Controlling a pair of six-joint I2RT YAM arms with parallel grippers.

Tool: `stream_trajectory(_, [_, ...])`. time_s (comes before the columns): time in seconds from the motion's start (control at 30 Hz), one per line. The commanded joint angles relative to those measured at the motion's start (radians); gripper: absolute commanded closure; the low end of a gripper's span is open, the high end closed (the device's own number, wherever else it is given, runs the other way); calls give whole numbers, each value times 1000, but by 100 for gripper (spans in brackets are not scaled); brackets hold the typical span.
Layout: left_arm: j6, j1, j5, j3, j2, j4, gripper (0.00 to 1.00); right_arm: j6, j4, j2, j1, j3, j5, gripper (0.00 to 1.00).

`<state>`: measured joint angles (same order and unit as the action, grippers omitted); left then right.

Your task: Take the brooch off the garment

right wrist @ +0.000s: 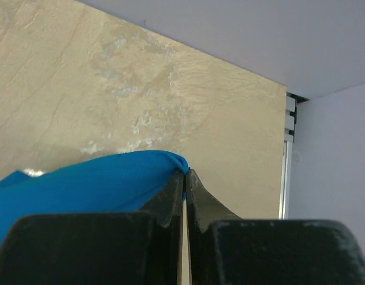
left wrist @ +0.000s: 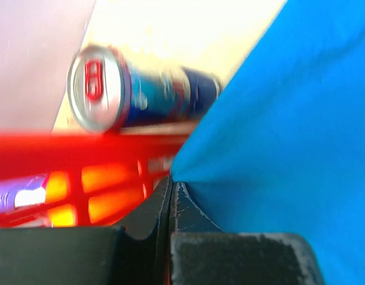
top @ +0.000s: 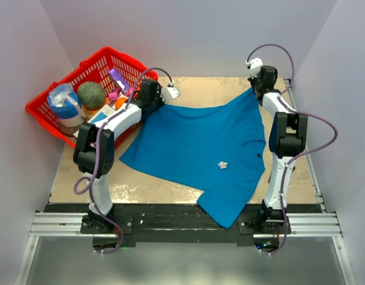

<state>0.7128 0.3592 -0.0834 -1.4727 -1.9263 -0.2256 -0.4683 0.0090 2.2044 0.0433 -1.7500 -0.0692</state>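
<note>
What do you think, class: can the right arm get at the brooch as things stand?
Probably not yet. The right pincer is shut on a far corner of the shirt, so it is not free. The brooch lies bare on the cloth, nothing over it; letting go should open the way.

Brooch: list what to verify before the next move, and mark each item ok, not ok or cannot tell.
1. Left pincer shut on the shirt's edge: ok.
2. Right pincer shut on the shirt's far corner: ok.
3. Brooch in plain sight on top of the cloth: ok.
4. Cloth around the brooch lying flat: ok.
5. A pincer free to take the brooch: not ok, both hold cloth.
6. How the brooch is fastened: cannot tell, too small.
</note>
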Motion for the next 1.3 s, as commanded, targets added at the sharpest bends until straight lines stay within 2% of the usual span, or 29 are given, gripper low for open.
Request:
stream_trajectory(0.0, [-50,-12,-30,-113,-57,69,97,-27,83,114,-29,-217,-158,100])
stream_trajectory(0.07, [-61,-12,-29,-161,-94,59,86,-6,-1,185,-29,-328,-172,98])
stream_trajectory(0.1, [-73,-12,-27,-175,-103,40,74,2,-35,216,-29,-441,-184,93])
stream_trajectory(0.13, [-82,-12,-27,-192,-111,31,67,19,-84,263,-26,-492,-191,75])
stream_trajectory(0.2, [-105,-12,-3,-231,-112,5,60,48,-138,276,-25,-601,-164,60])
stream_trajectory(0.23, [-136,-9,10,-242,-105,-1,57,74,-186,246,-23,-612,-137,46])
stream_trajectory(0.3, [-170,-6,51,-247,-65,2,45,102,-201,172,-25,-529,-44,38])
stream_trajectory(0.37, [-200,6,79,-227,-22,2,42,106,-195,36,-28,-420,17,33])
stream_trajectory(0.4, [-203,9,185,-213,-4,-7,42,108,-208,-4,-28,-323,91,33])
stream_trajectory(0.47, [-190,23,301,-142,48,-12,41,108,-277,-125,-28,-226,170,34])
stream_trajectory(0.5, [-165,29,406,-112,62,-11,41,108,-296,-164,-29,-110,236,34])
stream_trajectory(0.6, [-133,86,499,-32,76,-40,41,140,-374,-305,-28,79,305,35])
stream_trajectory(0.67, [-139,182,531,29,72,-38,43,168,-504,-419,-28,207,417,36])
stream_trajectory(0.83, [-205,297,568,101,98,-23,47,145,-603,-605,-28,438,463,44])
stream_trajectory(1.0, [-301,368,588,149,131,-55,53,73,-632,-771,-29,673,600,59])
stream_trajectory(1.13, [-433,353,528,192,133,-95,58,14,-684,-815,-36,724,641,64])
stream_trajectory(1.27, [-460,296,513,291,217,-87,58,-73,-780,-763,-78,695,689,62])
